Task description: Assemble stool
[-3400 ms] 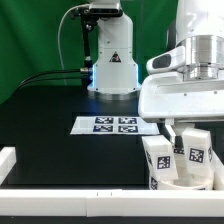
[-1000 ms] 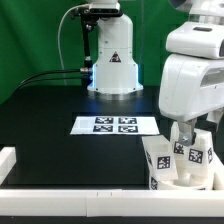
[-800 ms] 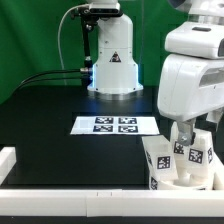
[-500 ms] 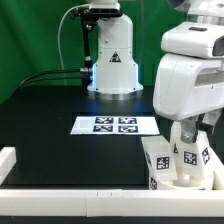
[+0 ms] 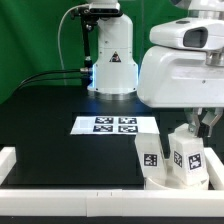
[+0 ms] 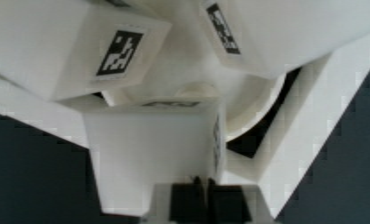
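Observation:
The white stool stands upside down at the exterior view's lower right. Its round seat [image 5: 186, 183] lies on the table, and three tagged block legs [image 5: 151, 157] [image 5: 190, 150] stand up from it. My gripper [image 5: 206, 124] hangs just above and beside the right-hand leg, under the big white hand. In the wrist view a white leg [image 6: 155, 140] runs up from my gripper [image 6: 205, 203], with two more tagged legs [image 6: 114, 55] beyond and the seat's curved rim [image 6: 253, 115] beside it. The dark fingers [image 6: 232, 203] sit pressed together with nothing visible between them.
The marker board [image 5: 115, 124] lies flat mid-table, left of the stool. White border rails run along the left [image 5: 9, 166] and front [image 5: 70, 204] of the black table. The white robot base [image 5: 111, 55] with black cables stands at the back.
The hand has turned and risen slightly, now filling the upper right. The stool's legs have shifted slightly left and turned with it.

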`<state>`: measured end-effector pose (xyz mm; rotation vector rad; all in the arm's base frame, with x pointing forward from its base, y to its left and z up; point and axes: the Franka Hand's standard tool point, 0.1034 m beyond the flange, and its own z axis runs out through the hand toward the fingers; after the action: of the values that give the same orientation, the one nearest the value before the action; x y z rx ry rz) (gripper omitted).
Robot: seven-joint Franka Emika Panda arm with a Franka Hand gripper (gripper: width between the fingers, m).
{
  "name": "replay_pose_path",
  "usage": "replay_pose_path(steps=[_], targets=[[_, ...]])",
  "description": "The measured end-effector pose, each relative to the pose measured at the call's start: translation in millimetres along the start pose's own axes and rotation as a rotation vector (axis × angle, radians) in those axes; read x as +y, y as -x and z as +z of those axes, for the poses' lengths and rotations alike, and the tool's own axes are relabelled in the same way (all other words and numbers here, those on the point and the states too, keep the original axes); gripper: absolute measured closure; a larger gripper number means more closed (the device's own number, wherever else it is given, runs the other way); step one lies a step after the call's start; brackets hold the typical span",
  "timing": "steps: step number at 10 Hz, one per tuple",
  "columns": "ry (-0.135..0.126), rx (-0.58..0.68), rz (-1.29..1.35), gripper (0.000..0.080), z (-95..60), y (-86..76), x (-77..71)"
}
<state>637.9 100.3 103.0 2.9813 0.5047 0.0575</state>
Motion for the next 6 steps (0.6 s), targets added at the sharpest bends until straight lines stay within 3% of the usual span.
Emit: replay_pose_path(steps=[2,4,5,6], targets=[[-0.009,-0.034,-0.013,0.0798,-1.6,4.6,4.1],[-0.036,-0.115,-0.036,0.0798,-13.7,9.2,22.9],[-0.059,-0.159,-0.089,0.0676,-16.4,10.9,25.3],[-0.064,-0.160,-0.093,0.0529,-11.8,9.6,24.8]])
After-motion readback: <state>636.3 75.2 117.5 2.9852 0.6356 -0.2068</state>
